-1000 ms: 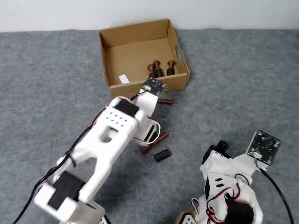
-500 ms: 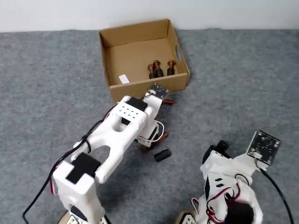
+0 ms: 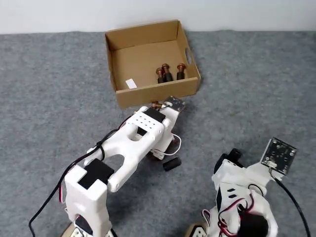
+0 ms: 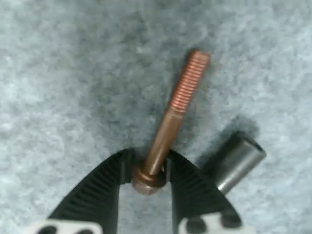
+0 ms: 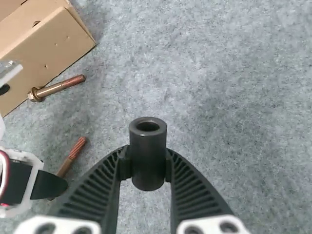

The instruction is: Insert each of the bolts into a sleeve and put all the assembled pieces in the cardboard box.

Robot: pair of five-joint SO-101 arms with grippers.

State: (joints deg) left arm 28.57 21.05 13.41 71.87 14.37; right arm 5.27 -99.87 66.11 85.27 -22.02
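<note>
The left gripper [image 4: 146,165] has its 2 black fingers [image 4: 105,187] nearly together, pinching a copper bolt [image 4: 168,126] just above its flanged head; the shank runs out from between them and ends in the threaded tip, over the grey carpet [image 3: 256,89]; whether the bolt rests on the carpet or is clear of it I cannot tell; a loose sleeve [image 4: 239,158], dark and open-ended, lies on its side just beside the bolt and apart from it. The right gripper [image 5: 146,168] is closed on another sleeve [image 5: 147,146], 1 finger on each side of the lower half, and holds it with the bore towards the wrist camera; past it a second bolt [image 5: 56,87] lies flat on the carpet, close along the front wall of the cardboard box [image 5: 44,53]. From above, the left arm [image 3: 140,136] stretches from the near edge of the table up to the front of the box, its wrist just short of the cardboard; the right arm [image 3: 242,192] sits folded low at the near right, well apart from the box; inside the box 3 assembled pieces [image 3: 168,73] lie close together near the front right corner, and a small white tag [image 3: 131,83] lies by the front wall to their left.
</note>
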